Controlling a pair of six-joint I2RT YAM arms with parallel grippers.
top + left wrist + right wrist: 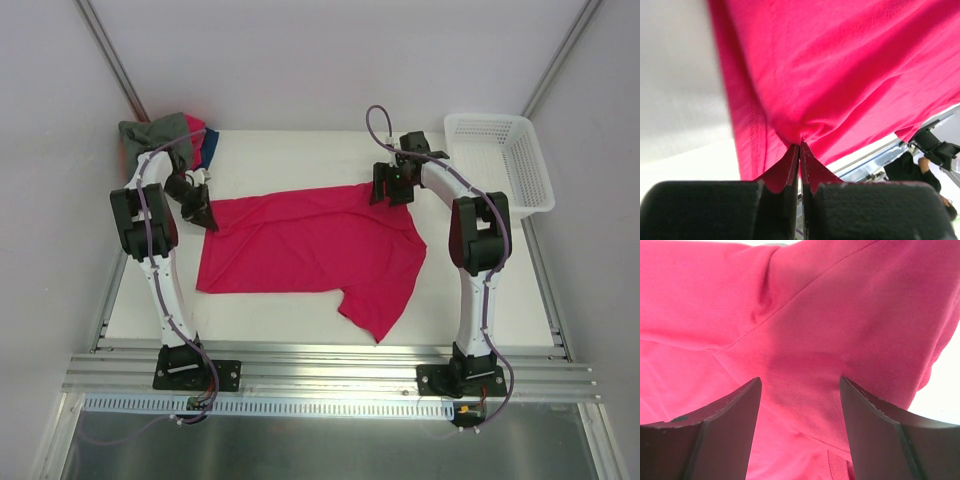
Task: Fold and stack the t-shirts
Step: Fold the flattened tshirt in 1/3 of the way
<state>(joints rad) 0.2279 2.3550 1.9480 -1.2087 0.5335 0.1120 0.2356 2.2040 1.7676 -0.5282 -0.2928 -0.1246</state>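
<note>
A crimson-red t-shirt [310, 250] lies spread on the white table, one sleeve pointing to the near right. My left gripper [207, 217] is shut on the shirt's far left corner; in the left wrist view the cloth [830, 75] bunches into the closed fingertips [800, 150]. My right gripper [390, 190] is open over the shirt's far right edge; in the right wrist view the red cloth [800, 340] fills the gap between the spread fingers [730, 415]. A grey-green shirt [150, 132] and a dark blue one [210, 145] lie heaped at the far left corner.
A white plastic lattice basket [500, 155] stands at the far right of the table. The metal rail [330, 360] runs along the near edge by the arm bases. Walls close in on both sides.
</note>
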